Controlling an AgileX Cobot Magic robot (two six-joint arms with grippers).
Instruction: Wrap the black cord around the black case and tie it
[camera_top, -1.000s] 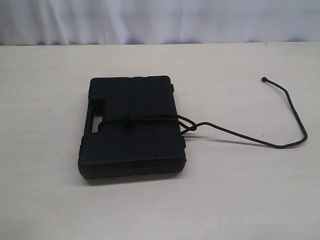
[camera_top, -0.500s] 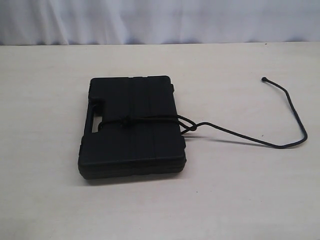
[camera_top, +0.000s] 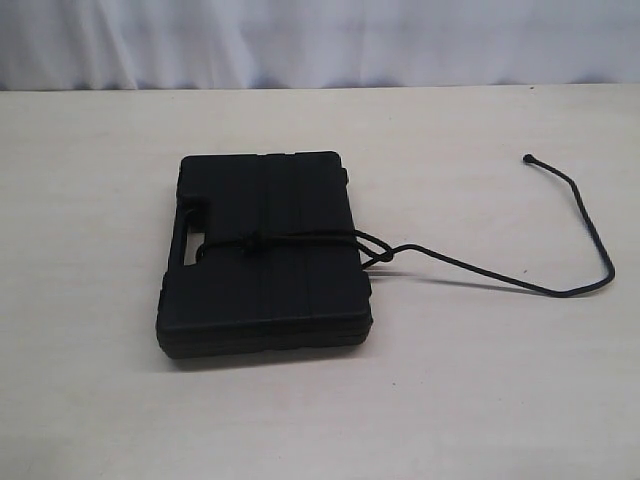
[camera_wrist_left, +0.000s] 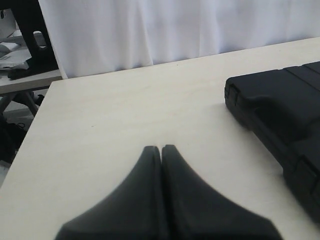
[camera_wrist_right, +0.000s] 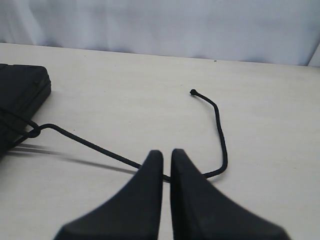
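Note:
The black case (camera_top: 265, 290) lies flat on the table, left of centre. The black cord (camera_top: 500, 278) runs across its lid to a knot (camera_top: 255, 240); its free end trails right and curls back to a knotted tip (camera_top: 528, 158). Neither gripper shows in the exterior view. In the left wrist view, my left gripper (camera_wrist_left: 161, 148) is shut and empty over bare table, with the case (camera_wrist_left: 280, 110) off to one side. In the right wrist view, my right gripper (camera_wrist_right: 166, 152) is shut to a thin slit, holding nothing. The cord (camera_wrist_right: 220, 130) lies on the table beyond its tips.
The pale wooden table (camera_top: 450, 400) spreads around the case. A white curtain (camera_top: 320, 40) hangs behind its far edge. In the left wrist view the table's edge (camera_wrist_left: 30, 130) shows, with dark equipment (camera_wrist_left: 30, 45) past it.

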